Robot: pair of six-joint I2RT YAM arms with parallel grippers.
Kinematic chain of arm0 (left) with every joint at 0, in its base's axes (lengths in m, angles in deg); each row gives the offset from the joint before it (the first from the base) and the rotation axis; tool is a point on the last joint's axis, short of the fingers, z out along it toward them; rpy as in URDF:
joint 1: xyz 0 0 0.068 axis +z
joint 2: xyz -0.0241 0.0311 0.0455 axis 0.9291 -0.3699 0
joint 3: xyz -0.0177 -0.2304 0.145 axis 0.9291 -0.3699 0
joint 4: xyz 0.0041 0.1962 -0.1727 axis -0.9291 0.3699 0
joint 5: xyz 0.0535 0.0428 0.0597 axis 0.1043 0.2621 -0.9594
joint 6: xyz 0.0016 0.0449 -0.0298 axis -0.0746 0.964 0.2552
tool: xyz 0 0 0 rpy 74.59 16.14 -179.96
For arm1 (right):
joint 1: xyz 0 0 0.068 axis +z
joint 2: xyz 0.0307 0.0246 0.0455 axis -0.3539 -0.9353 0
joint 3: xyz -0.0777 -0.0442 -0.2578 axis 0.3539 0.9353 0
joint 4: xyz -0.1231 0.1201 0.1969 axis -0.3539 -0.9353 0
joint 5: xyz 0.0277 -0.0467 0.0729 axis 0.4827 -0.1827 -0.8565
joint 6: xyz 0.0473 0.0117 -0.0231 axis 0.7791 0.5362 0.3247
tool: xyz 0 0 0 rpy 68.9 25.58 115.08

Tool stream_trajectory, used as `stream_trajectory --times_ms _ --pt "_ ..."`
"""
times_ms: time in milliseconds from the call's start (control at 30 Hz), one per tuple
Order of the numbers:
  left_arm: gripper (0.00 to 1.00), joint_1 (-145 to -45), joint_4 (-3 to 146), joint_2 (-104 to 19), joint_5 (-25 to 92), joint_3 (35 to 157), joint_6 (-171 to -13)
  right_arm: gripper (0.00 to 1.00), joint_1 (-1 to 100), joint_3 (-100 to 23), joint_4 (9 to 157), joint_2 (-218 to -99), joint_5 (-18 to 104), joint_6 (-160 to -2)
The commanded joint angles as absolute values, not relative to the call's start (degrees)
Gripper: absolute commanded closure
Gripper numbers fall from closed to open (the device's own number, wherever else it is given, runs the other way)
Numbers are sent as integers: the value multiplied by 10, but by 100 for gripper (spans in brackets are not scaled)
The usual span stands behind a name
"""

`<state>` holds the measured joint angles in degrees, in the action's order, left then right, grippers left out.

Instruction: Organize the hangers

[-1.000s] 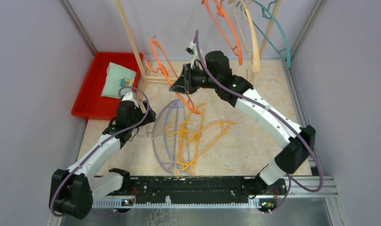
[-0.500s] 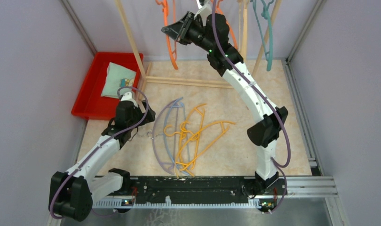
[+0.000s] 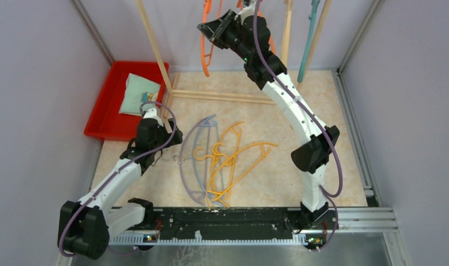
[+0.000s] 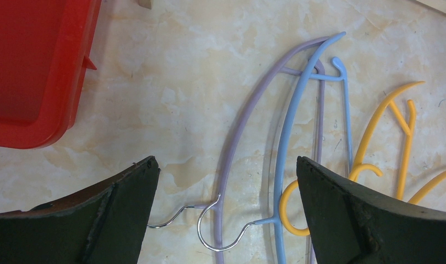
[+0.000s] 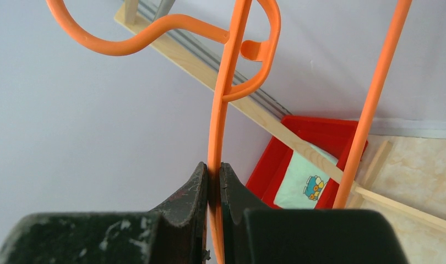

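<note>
Hangers lie on the table before the wooden rack, our left hand spread over them. Our right hand pinches an orange hanger high at that rack.

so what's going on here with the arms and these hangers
The right gripper is shut on an orange hanger, holding it up high by the wooden rack, where a peach hanger and a teal hanger hang. The left gripper is open, low over a lavender hanger and a light blue hanger that lie on the table beside yellow hangers.
</note>
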<state>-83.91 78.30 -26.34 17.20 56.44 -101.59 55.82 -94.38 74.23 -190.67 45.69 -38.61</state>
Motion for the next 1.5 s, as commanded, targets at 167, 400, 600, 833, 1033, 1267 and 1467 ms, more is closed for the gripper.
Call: stream_trajectory --times_ms 167,400,600,833,1033,1267,1467 --pt "0 -833 768 -271 169 568 -1005 96 548 -958 739 -1892 517 -379" --pt "0 -830 766 -272 170 572 -998 96 532 -935 735 -1884 544 -375" --pt "0 -827 766 -275 171 575 -993 96 518 -894 740 -1865 560 -363" --pt "0 -825 766 -278 175 571 -992 96 493 -783 778 -1797 581 -346" --pt "0 -824 761 -283 180 571 -996 96 466 -711 794 -1740 590 -340" --pt "0 -823 761 -284 183 566 -1001 96 441 -657 789 -1689 589 -337" --pt "0 -822 766 -278 184 562 -1006 96 421 -620 780 -1655 605 -339"
